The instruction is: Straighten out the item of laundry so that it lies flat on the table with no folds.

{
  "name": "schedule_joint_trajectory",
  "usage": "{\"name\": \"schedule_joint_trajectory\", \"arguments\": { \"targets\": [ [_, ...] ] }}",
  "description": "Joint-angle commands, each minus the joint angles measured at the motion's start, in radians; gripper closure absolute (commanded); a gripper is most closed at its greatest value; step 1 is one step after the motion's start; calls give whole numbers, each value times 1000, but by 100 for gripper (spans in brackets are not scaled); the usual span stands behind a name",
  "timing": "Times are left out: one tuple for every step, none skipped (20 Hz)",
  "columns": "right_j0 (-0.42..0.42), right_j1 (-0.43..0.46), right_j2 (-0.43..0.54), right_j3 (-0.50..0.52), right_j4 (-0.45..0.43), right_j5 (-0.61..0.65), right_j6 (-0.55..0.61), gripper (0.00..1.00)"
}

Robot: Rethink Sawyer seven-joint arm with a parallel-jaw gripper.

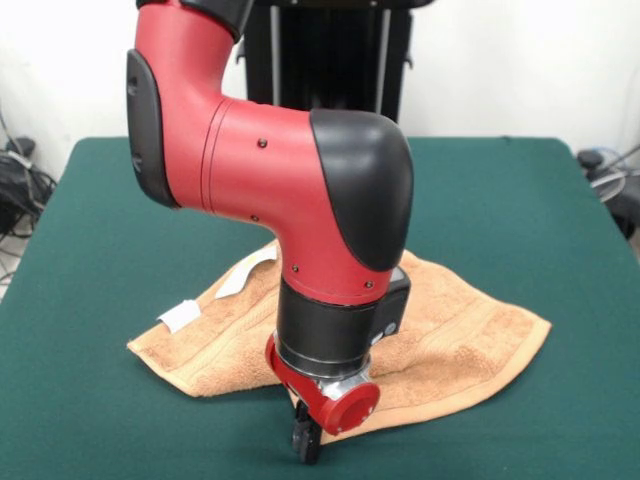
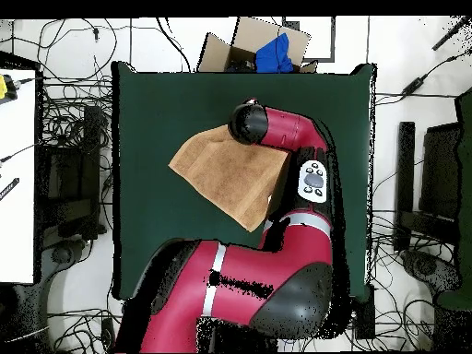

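Gripper (image 1: pixel 306 440) is lowered at the near edge of the orange-tan towel (image 1: pixel 460 330) on the green table (image 1: pixel 100 200), jaws closed; an edge pull-out is judged next.

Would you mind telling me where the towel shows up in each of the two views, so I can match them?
Front view: the towel lies low and centre on the green table, partly hidden behind the red arm.
Overhead view: it sits in the middle of the table, left of the arm's wrist.
Shared landmark: the arm's black-capped joint above the towel's edge.
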Motion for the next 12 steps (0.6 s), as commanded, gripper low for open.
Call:
{"name": "schedule_joint_trajectory", "arguments": {
  "targets": [
    [19,100,117,-46,-40,-66,-45,100],
    [22,105,111,-57,-42,-64,-42,100],
    [26,110,107,-70,-41,-60,-34,100],
    [31,114,99,-82,-44,-60,-27,100],
    [36,122,95,-99,-40,-57,-16,100],
    [42,128,87,-115,-43,-57,-7,100],
    [44,138,89,-136,-39,-55,1,100],
    [45,144,89,-152,-38,-49,7,100],
    [47,156,89,-181,-35,-41,15,100],
    [48,168,87,-209,-36,-36,21,100],
    [49,179,84,-237,-37,-31,26,100],
    [47,190,84,-263,-39,-24,27,100]
  ]
}}
